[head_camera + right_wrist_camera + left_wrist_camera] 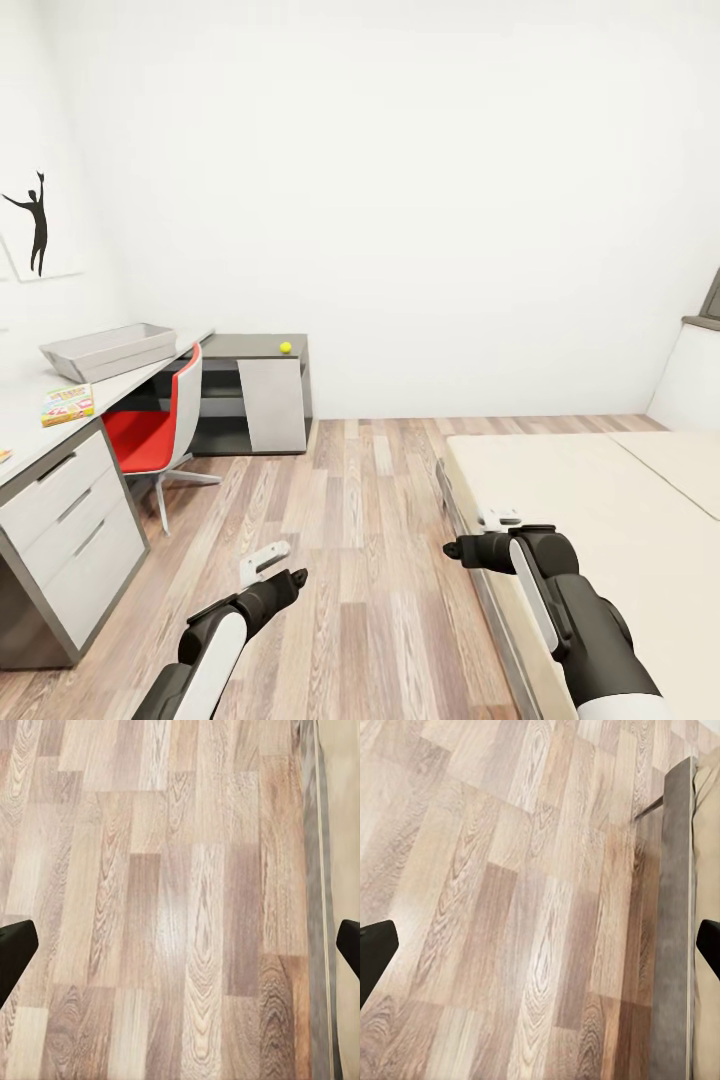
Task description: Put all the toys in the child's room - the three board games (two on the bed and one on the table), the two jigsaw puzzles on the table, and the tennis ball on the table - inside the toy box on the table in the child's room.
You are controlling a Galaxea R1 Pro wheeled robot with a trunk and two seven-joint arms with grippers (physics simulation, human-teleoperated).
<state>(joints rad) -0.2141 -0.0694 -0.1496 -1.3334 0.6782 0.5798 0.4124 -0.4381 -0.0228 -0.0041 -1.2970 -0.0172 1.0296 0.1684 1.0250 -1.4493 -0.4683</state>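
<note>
Left tool (268, 565): held low over the plank floor (380, 520), fingers spread wide, nothing between them; in its wrist view the dark fingertips (375, 949) sit at opposite sides, floor between.
Right tool (497, 520): partway along the bed (600, 500), at its floor-side edge; jaws wide apart and empty, dark fingertips (13, 945) at the sides of its wrist view.
Open floor: a broad bare strip runs ahead of both tools to the far white wall.
Bed edge: grey-brown frame (671, 915) lines the floor to the right of the left tool; the same rail (319, 907) runs beside the right tool.
Worktop (25, 425): long pale top along the wall, left of and beyond the left tool, drawers beneath its near end.
Toy box (108, 350): grey tray on the worktop's far part, well apart from both tools.
Board game (67, 404): small colourful box flat on the worktop, nearer than the toy box.
Ball (286, 347): yellow-green, on the lower dark desk (255, 390) in the far corner.
Chair (160, 425): red seat, pushed against the worktop's edge, between drawers and dark desk.
</note>
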